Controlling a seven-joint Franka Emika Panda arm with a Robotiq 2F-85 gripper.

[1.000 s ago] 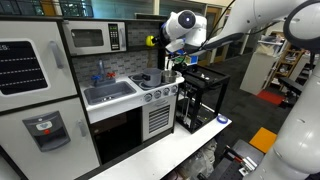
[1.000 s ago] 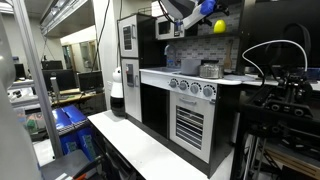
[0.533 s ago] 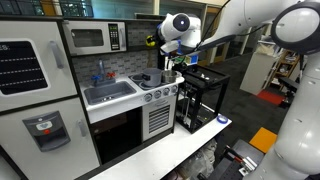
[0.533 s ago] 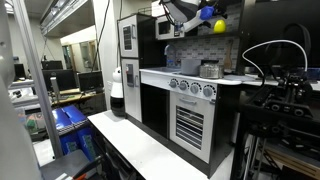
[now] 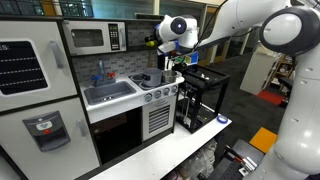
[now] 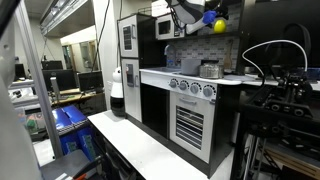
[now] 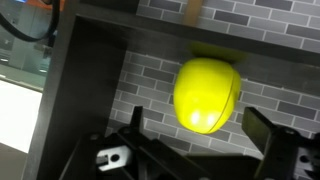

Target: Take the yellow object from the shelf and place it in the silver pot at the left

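"Closing in on the yellow object (image 7: 205, 95) is the step in hand, I'd say. It sits straight ahead of my gripper (image 7: 193, 120), against the brick back wall of the shelf (image 7: 85, 80)."

"Have you got hold of it?"

"No. The gripper is spread wide, with a finger off to each side of the ball. As far as the wrist view shows, neither presses on it. The ball rests on the shelf board."

"So what next?"

"My guess is to ease forward until the ball lies between the fingers, then clamp and draw back out of the recess. After that I'd carry it down to the silver pot (image 6: 210, 69), which stands well below the gripper on the surface (image 6: 155, 72)."

"Any worries?"

"The board just below the gripper leaves little room, so I'd pull out level. A round ball may also roll away if a finger nudges it first."

"And around you?"

"Below the gripper the white toy kitchen carries a sink (image 5: 108, 93) and a row of stove knobs (image 5: 155, 96). A microwave (image 5: 90, 38) sits off to the gripper's side, and beyond are a black frame cart (image 5: 200, 95), desks and lab clutter."
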